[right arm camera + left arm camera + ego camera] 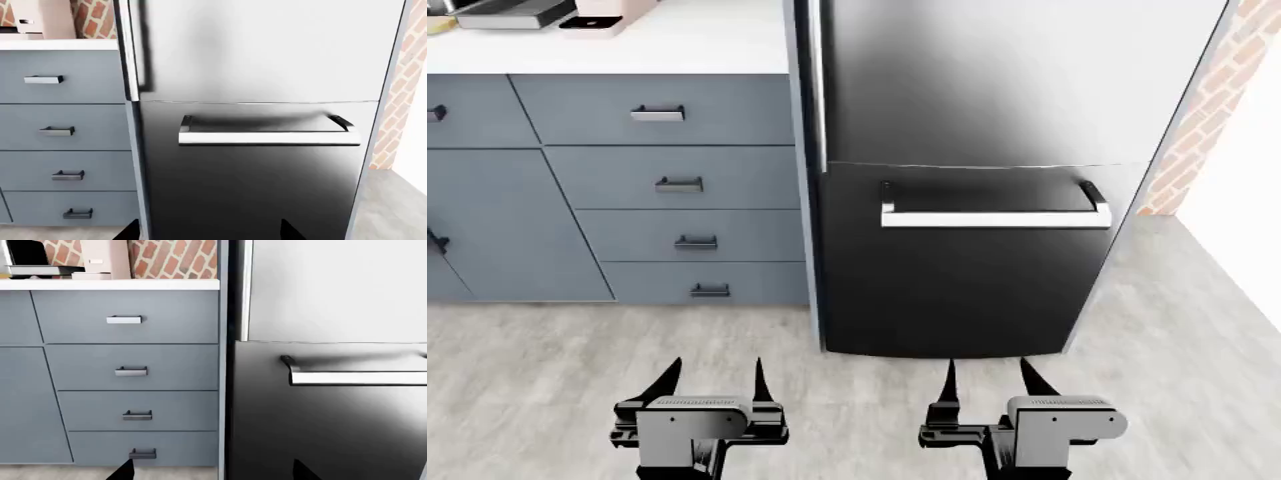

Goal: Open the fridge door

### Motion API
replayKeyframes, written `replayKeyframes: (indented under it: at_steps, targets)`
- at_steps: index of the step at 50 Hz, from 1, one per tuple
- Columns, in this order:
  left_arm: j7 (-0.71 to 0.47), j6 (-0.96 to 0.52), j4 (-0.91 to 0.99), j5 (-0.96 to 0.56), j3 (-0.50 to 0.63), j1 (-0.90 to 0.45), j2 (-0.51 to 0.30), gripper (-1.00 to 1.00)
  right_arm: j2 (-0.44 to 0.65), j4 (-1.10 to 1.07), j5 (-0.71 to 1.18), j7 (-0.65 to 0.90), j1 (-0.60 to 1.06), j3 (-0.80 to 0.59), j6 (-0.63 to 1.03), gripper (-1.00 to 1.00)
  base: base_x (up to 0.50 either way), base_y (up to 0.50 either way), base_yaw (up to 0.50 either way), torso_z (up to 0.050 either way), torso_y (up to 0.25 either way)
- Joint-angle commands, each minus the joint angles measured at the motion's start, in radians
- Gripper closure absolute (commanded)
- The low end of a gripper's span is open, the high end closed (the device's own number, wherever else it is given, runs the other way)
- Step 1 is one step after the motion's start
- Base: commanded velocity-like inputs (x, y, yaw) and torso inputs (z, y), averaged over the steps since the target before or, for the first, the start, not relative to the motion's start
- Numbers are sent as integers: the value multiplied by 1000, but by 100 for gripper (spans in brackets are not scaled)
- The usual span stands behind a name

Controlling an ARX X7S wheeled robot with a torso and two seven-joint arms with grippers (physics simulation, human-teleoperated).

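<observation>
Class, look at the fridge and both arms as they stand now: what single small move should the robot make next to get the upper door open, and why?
Probably raise the left end effector and reach forward toward the vertical handle on the fridge door. Both end effectors, the right end effector included, sit low, open, holding nothing and well short of the fridge, and that handle runs along the door's left edge, nearer the left arm.
</observation>
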Motion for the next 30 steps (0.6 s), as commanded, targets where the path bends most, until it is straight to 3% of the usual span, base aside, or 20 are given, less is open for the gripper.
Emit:
replayKeyframes:
  at_steps: [1,4,14,30]
  targets:
    - [-18,0,-2,-17,17,0,-16,-100,16,-5,11,22,1,-21,8,-100,0,0,0,0,0]
    - [-38,-1,-10,-30,29,-4,-26,-100,30,-7,9,31,-6,-46,-18,-100,0,0,0,0,0]
    - [-76,-7,-4,-36,66,-1,-43,-100,64,-39,39,16,-41,-85,-94,-100,0,500,0,0,0]
    - [-109,-13,13,-53,108,9,-67,-100,84,-53,64,39,-40,-108,-79,-100,58,500,0,0,0]
